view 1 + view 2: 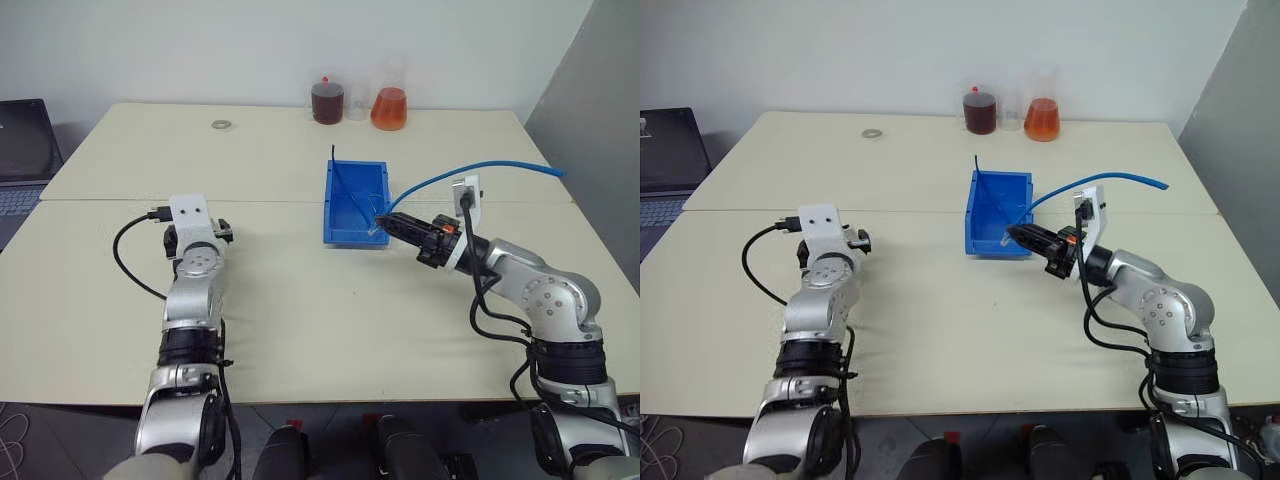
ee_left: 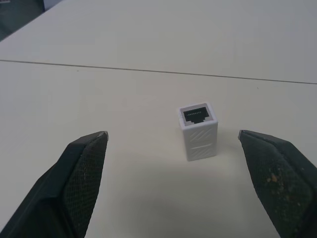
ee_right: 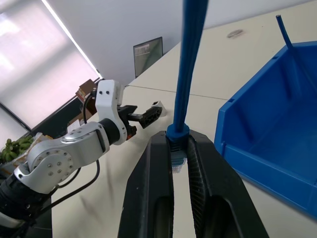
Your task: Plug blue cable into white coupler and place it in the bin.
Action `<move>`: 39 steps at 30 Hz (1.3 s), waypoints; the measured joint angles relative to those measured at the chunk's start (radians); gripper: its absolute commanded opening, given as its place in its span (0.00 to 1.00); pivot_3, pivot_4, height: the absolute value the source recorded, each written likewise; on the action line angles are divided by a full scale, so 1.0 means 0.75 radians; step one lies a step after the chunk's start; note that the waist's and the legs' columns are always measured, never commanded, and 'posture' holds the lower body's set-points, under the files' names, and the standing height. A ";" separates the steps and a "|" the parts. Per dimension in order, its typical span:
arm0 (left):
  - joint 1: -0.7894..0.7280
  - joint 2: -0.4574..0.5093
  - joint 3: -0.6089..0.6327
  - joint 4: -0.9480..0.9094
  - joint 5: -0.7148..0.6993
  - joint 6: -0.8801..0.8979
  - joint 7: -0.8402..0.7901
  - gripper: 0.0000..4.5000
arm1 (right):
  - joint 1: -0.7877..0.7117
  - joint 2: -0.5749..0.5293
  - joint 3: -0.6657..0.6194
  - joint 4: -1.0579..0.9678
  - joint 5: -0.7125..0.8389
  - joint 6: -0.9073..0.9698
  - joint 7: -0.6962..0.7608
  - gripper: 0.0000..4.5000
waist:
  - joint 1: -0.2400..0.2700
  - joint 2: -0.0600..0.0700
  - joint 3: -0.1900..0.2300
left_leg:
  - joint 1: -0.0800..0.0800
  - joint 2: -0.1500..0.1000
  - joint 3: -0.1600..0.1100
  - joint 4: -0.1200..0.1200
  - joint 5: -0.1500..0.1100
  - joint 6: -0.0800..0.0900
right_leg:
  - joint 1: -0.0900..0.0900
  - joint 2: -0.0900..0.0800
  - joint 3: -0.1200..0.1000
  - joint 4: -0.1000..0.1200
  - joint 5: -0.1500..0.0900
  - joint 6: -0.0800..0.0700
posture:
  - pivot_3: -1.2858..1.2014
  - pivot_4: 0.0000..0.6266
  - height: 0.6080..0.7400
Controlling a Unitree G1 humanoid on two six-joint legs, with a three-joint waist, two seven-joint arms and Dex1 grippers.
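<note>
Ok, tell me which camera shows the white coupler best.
The left wrist view: the white coupler stands upright on the table between the open left gripper fingers, apart from both, its dark socket facing up. In the right wrist view it is a small white speck at that gripper's tips; in the eye views the left hand hides it.

A pale cream table (image 1: 300, 300) carries everything, with a thin seam running across it from side to side. The bin sits across that seam, right of centre, and on the left side the white coupler (image 2: 198, 131) stands upright on the bare top, socket opening up. Along the far edge stand a dark red flask (image 1: 327, 101) and an orange flask (image 1: 389, 107) near each other, and a small grey ring (image 1: 220, 124) lies well to their left.
</note>
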 measured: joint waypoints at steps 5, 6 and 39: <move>-0.112 0.010 0.009 0.265 -0.003 -0.145 -0.047 0.99 | 0.027 -0.008 -0.028 -0.035 0.001 0.019 -0.023 0.04 | 0.002 0.000 0.000 | -0.001 0.000 -0.003 0.000 0.000 0.000 | 0.000 -0.001 -0.004 0.001 0.000 0.000 | 0.52 0.24 1.00; -0.133 0.010 0.018 0.317 -0.009 -0.172 -0.050 0.99 | 0.033 -0.009 -0.037 -0.044 0.002 0.023 -0.028 0.04 | 0.002 0.000 0.000 | -0.001 -0.001 -0.003 0.000 0.000 0.000 | 0.000 -0.002 -0.005 0.001 0.000 0.000 | 0.52 0.24 1.00; 0.192 0.330 -0.305 -0.146 -0.087 -0.201 -0.966 0.18 | 0.017 -0.099 -0.006 -0.103 0.007 0.050 0.021 0.04 | -0.015 0.001 0.000 | -0.002 0.000 -0.012 -0.002 0.003 -0.005 | 0.000 -0.003 -0.017 0.006 0.000 -0.009 | 0.52 0.24 1.00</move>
